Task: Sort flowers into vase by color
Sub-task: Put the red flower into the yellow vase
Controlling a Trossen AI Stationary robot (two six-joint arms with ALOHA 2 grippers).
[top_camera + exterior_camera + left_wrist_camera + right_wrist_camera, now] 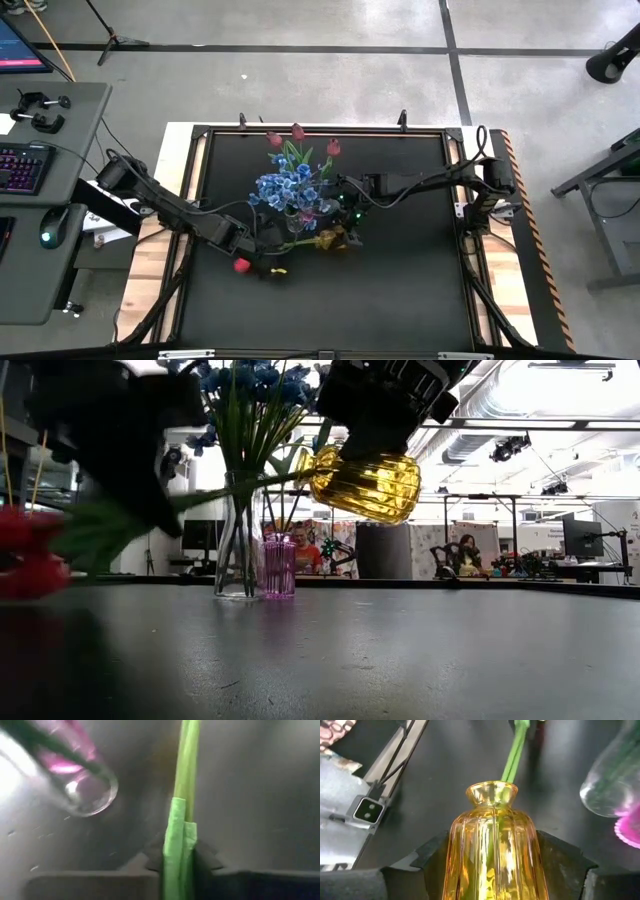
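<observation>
Right fingers (492,865) clamped on yellow vase (492,845), tipped sideways above surface (400,290), mouth away from them. Left fingers (177,870) clamped on green stem (186,780); stem runs straight ahead into vase mouth. Red tulip (241,266) behind left fingers.

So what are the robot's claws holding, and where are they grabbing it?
The right claw grips the yellow vase around its body, tipped sideways off the table. The left claw pinches a red tulip by its green stem.

A black table (400,280) carries a clear vase (238,540) beside a pink vase (279,567).
</observation>
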